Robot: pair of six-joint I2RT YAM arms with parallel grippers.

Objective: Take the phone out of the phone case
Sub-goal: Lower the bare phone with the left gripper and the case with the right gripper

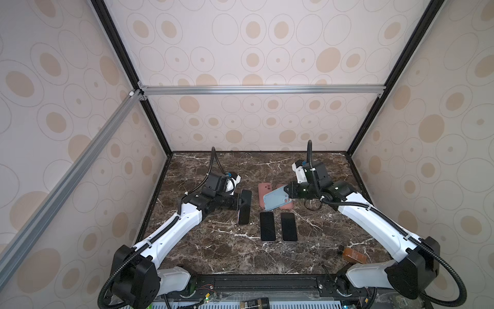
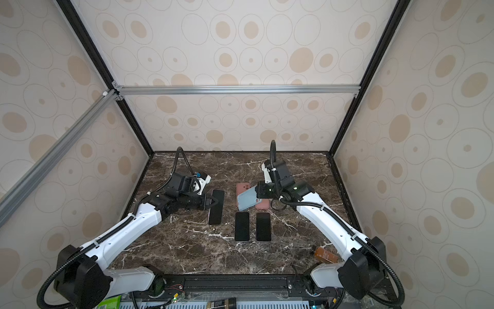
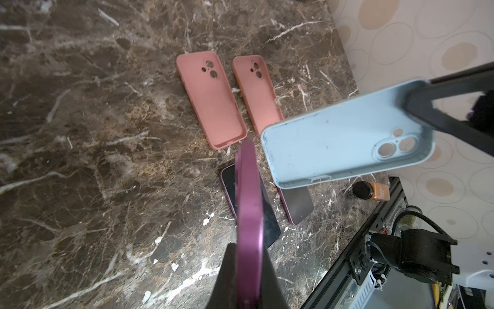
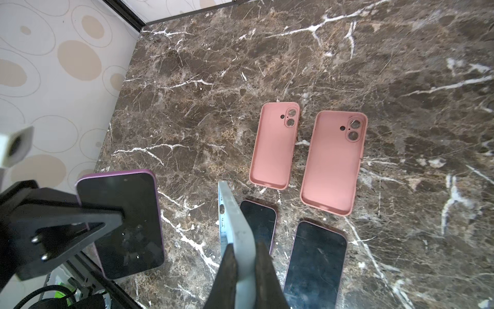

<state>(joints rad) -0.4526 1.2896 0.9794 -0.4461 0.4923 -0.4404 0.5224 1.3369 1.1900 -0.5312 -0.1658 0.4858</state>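
Observation:
My left gripper (image 1: 242, 200) is shut on the long edge of a purple phone (image 1: 244, 207) with a black screen, held a little above the table at the left. In the left wrist view the phone (image 3: 250, 214) stands edge-on between the jaws. My right gripper (image 1: 287, 191) is shut on the camera end of an empty light blue phone case (image 1: 276, 200), tilted in the air at centre right. The case (image 3: 334, 141) shows its bare inside. Phone (image 4: 125, 219) and case (image 4: 238, 227) are apart, with a gap between them.
Two empty pink cases (image 4: 275, 144) (image 4: 334, 160) lie side by side under and behind the blue case. Two bare phones (image 1: 267, 226) (image 1: 289, 226) lie screen-up in front of them. A small brown bottle (image 1: 354, 255) lies near the right arm's base. Walls enclose the marble table (image 1: 213, 254).

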